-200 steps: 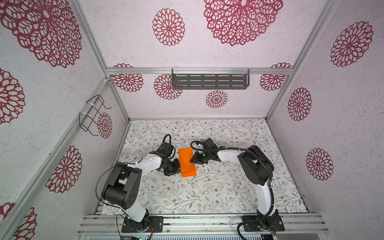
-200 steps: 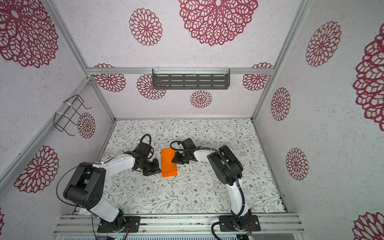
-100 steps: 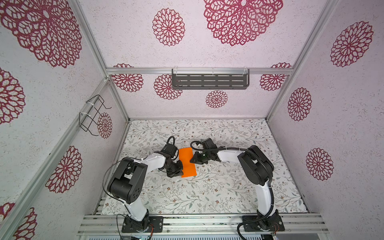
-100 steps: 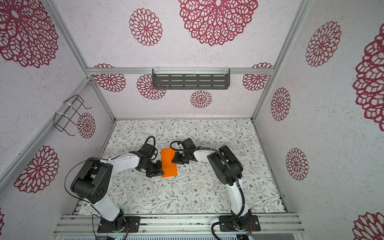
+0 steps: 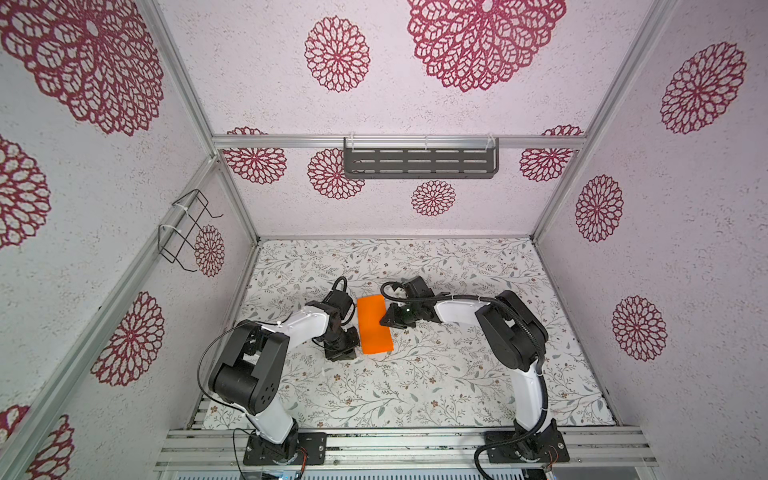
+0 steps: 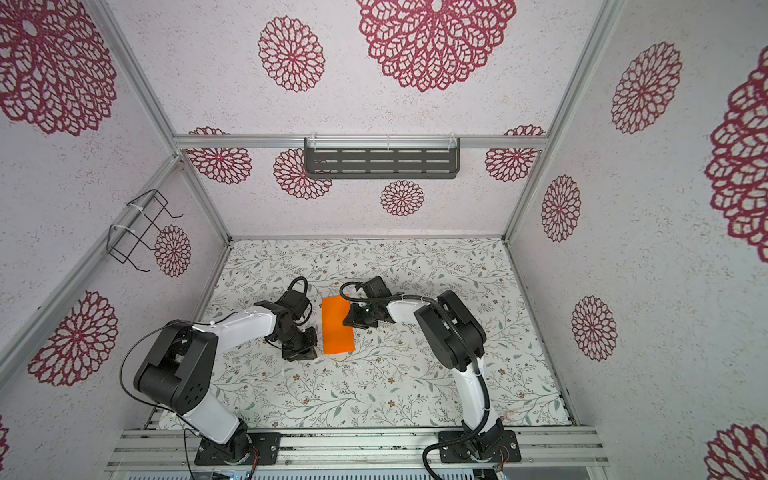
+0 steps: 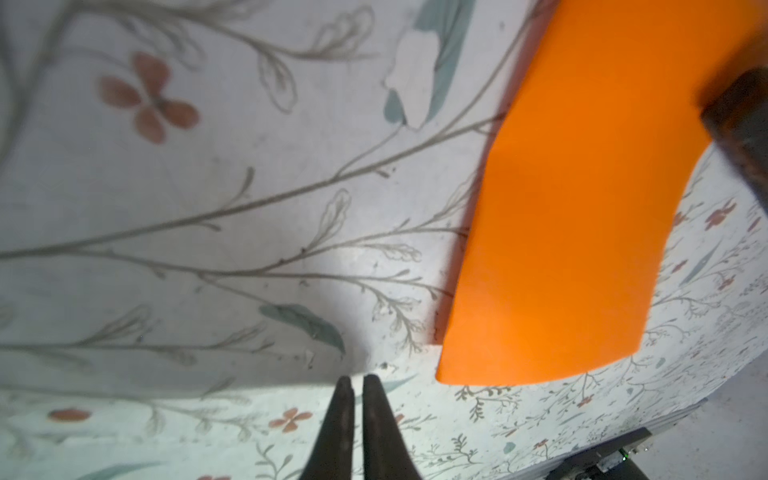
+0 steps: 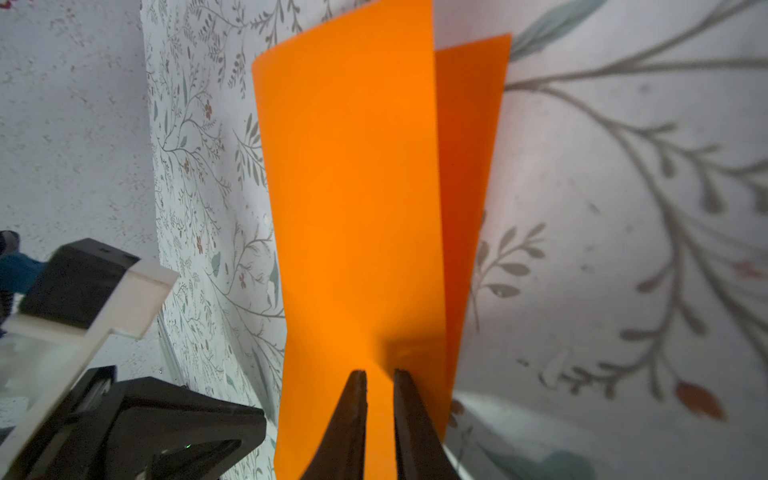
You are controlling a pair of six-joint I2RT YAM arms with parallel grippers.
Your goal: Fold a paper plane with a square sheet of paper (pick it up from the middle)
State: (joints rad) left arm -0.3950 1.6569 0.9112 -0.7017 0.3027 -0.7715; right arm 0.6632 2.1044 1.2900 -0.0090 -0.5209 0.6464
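Note:
The square sheet of paper [image 5: 374, 326] [image 6: 337, 324], bright orange, lies folded in half as a long rectangle on the floral table in both top views. My right gripper [image 5: 384, 322] [image 8: 380, 372] sits at its right long edge. Its jaws are nearly together, with orange paper [image 8: 353, 187] filling the narrow gap and two layers fanning apart beyond. My left gripper [image 5: 341, 355] [image 7: 357, 380] is just off the sheet's front left corner. Its fingers are almost touching, with nothing between them. The paper [image 7: 573, 208] lies beside those tips. No paper plane shows.
A dark slotted shelf [image 5: 419, 162] hangs on the back wall and a wire basket [image 5: 185, 230] on the left wall. The floral table cover [image 5: 415, 382] reaches the metal rail at the front. Both arm bases stand on that rail.
My left gripper has slid along the sheet's left edge toward the front and come off near its corner. The right gripper and the sheet have stayed put.

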